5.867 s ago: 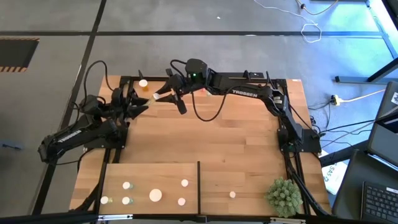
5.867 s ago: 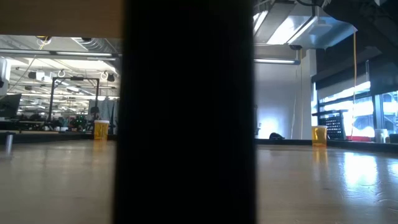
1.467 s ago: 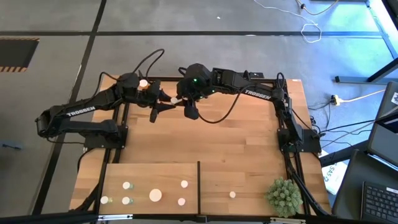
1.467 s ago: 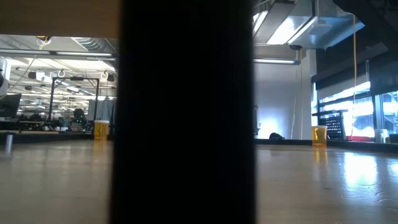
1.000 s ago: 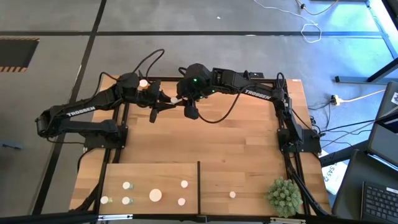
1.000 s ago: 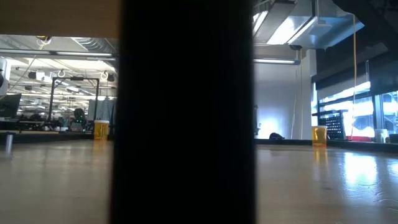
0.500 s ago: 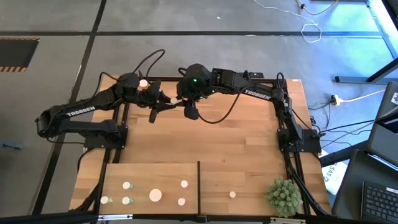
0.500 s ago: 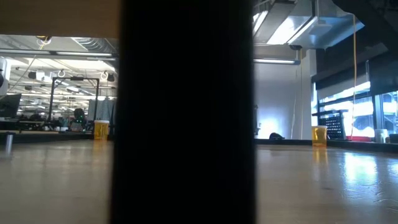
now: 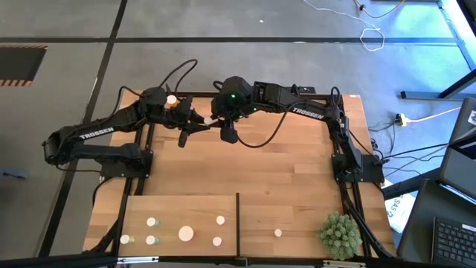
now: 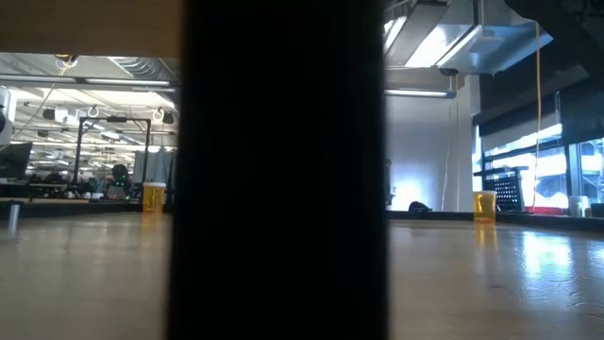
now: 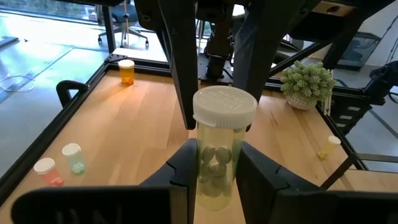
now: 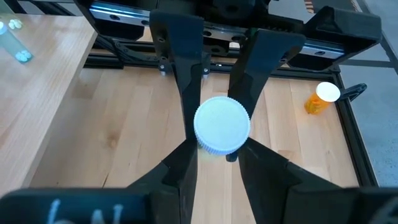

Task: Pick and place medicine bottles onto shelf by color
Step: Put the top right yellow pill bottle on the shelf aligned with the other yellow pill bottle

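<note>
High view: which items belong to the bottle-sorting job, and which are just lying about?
Job: held bottle, gripped by left pincer and right pincer; orange bottle at the back edge; shelf with sorted bottles.
Lying about: plant ball; laptop.

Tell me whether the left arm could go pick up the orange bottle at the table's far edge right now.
Probably not yet: the left claw is shut on a clear bottle that the right claw grips by the cap. The orange bottle beside it stands unobstructed.
</note>
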